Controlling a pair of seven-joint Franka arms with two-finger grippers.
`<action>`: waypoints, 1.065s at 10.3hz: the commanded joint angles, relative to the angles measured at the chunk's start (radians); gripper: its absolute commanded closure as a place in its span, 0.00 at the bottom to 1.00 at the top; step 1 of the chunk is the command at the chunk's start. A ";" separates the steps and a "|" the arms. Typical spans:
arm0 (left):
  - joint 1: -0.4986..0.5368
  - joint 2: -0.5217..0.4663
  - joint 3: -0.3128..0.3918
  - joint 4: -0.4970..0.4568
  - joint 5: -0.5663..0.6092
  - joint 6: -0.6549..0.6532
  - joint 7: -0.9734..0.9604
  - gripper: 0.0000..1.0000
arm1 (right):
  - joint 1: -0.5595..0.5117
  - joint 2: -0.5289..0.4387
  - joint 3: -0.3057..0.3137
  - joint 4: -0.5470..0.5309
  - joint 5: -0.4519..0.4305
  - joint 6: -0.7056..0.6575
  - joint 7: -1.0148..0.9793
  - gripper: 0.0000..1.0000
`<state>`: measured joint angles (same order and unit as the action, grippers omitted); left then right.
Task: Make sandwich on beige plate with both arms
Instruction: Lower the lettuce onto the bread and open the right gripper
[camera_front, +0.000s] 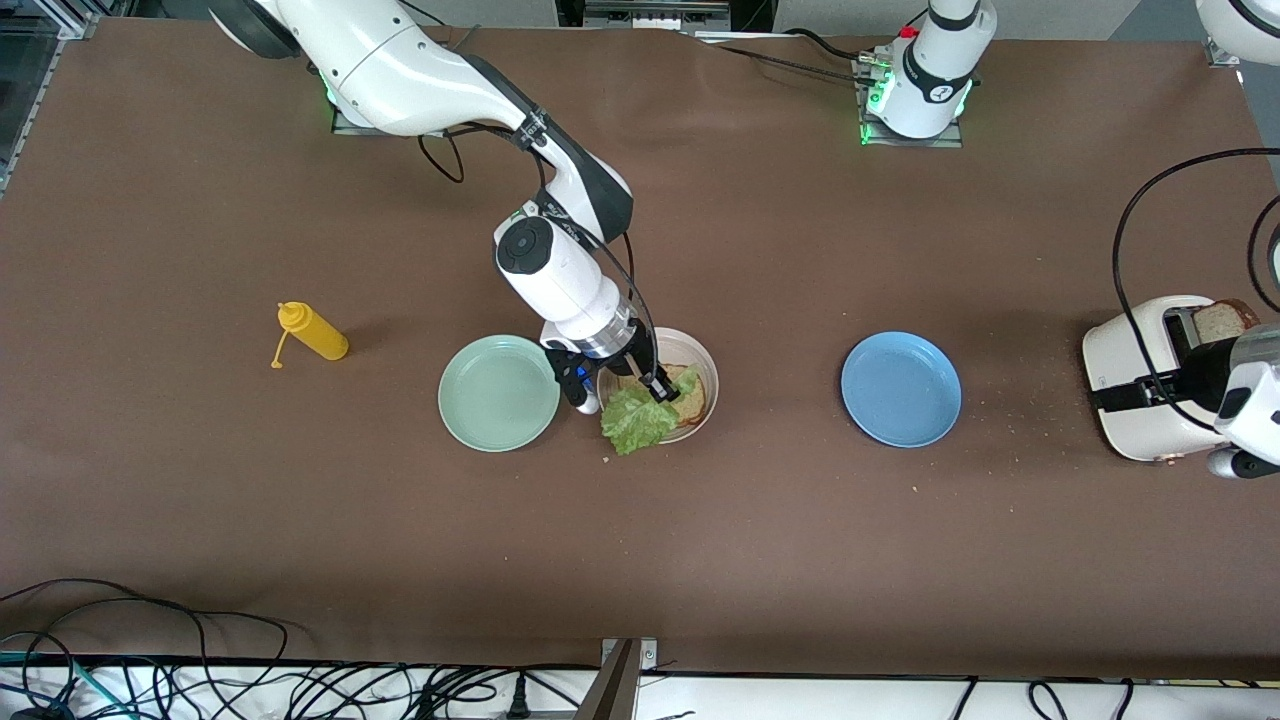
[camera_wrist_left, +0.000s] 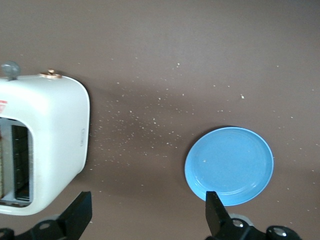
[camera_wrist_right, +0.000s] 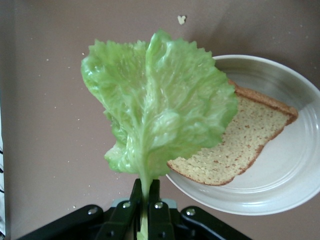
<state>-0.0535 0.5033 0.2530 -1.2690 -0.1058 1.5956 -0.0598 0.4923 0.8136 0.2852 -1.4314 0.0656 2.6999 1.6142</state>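
Note:
My right gripper (camera_wrist_right: 147, 187) is shut on the stem of a ruffled green lettuce leaf (camera_wrist_right: 155, 100). In the front view the right gripper (camera_front: 655, 385) is over the beige plate (camera_front: 690, 345). One brown bread slice (camera_wrist_right: 240, 145) lies on the beige plate (camera_wrist_right: 280, 200). The lettuce (camera_front: 638, 418) hangs partly over the bread (camera_front: 692, 398) and partly past the plate's rim on the side nearer the camera. My left gripper (camera_wrist_left: 147, 217) is open and holds nothing, over the bare table between the toaster (camera_wrist_left: 45, 140) and the blue plate (camera_wrist_left: 230, 165).
A mint green plate (camera_front: 498, 392) lies beside the beige plate, toward the right arm's end. The blue plate (camera_front: 900, 388) lies toward the left arm's end. The white toaster (camera_front: 1140, 380) there holds a bread slice (camera_front: 1222, 320). A yellow squeeze bottle (camera_front: 312, 332) lies on its side. Crumbs dot the table.

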 joint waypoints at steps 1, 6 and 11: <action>-0.003 -0.034 -0.006 -0.012 0.043 -0.023 -0.003 0.00 | 0.008 0.010 -0.003 0.008 0.016 -0.047 0.039 1.00; -0.020 -0.032 -0.011 0.002 0.026 -0.022 -0.012 0.00 | 0.017 0.038 -0.003 0.008 0.017 -0.069 0.038 0.86; -0.016 -0.029 -0.011 0.016 0.041 -0.022 -0.008 0.00 | 0.011 0.030 -0.005 0.017 0.017 -0.087 0.038 0.03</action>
<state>-0.0701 0.4882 0.2452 -1.2539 -0.0982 1.5857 -0.0615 0.5013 0.8498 0.2850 -1.4289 0.0690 2.6369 1.6450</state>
